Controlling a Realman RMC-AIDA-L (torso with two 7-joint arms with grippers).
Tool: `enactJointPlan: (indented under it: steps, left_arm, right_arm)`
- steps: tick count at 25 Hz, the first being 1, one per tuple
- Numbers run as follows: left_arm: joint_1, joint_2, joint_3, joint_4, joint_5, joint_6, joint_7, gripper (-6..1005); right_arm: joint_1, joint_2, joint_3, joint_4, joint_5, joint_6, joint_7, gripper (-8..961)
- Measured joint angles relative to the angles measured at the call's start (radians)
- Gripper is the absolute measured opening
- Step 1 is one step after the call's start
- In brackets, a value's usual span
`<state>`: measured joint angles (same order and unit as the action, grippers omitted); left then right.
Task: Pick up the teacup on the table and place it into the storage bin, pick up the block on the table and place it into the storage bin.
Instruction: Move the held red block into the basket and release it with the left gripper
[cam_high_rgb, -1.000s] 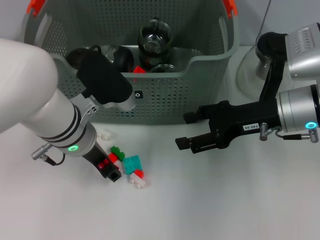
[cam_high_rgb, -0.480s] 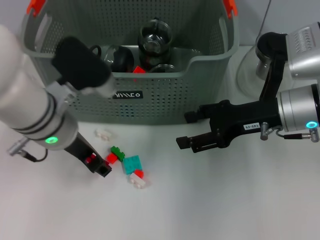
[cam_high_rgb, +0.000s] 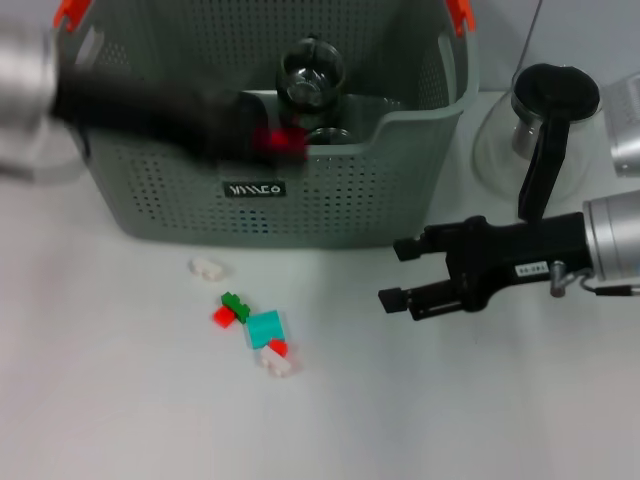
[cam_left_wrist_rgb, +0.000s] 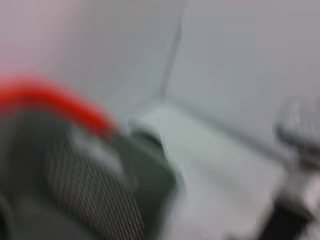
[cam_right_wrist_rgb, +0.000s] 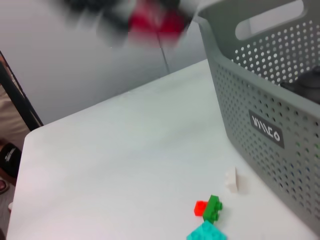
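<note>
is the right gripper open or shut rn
Open. In the head view the right gripper hovers above the table with its two black fingers clearly apart, nothing between them, right of the scattered blocks.

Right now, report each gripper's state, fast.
Left gripper: over the storage bin, shut on a red block.
Right gripper: above the table, fingers open, holding nothing.

grey-green perforated storage bin (cam_high_rgb: 330, 190), white table (cam_high_rgb: 120, 400), teal block (cam_high_rgb: 265, 328)
</note>
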<state>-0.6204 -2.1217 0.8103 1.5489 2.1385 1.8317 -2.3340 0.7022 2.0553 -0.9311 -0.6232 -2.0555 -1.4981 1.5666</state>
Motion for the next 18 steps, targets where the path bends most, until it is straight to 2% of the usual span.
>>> enactJointPlan:
  steps: [2, 3, 6, 8, 11, 13, 18]
  left_arm:
    - [-0.048, 0.026, -0.029, -0.05, -0.019, -0.062, 0.018, 674]
    - [-0.082, 0.047, -0.026, -0.099, -0.015, -0.121, 0.023, 674]
    - [-0.151, 0.086, -0.001, -0.228, 0.026, -0.28, 0.027, 674]
    - [-0.192, 0.102, 0.014, -0.325, 0.074, -0.385, 0.027, 674]
    - [-0.224, 0.11, 0.031, -0.405, 0.136, -0.484, 0.026, 674]
    - [-0.228, 0.105, 0.046, -0.414, 0.17, -0.522, 0.026, 674]
    - [-0.203, 0.076, 0.071, -0.299, 0.183, -0.491, 0.02, 686]
  right_arm:
    - [-0.002, -0.003, 0.0, -0.001, 0.0, -0.006, 0.0, 851]
    - [-0.002, -0.005, 0.0, -0.001, 0.0, -0.01, -0.001, 851]
    - [-0.002, -0.006, 0.0, -0.001, 0.0, -0.016, -0.001, 851]
    - [-0.002, -0.005, -0.001, -0.005, 0.0, -0.02, -0.001, 851]
    - [-0.003, -0.002, -0.001, -0.009, -0.003, -0.024, 0.0, 851]
    - [-0.004, -0.002, 0.0, -0.009, -0.004, -0.026, 0.0, 851]
    - [-0.006, -0.001, 0.0, -0.009, -0.003, -0.027, 0.0, 851]
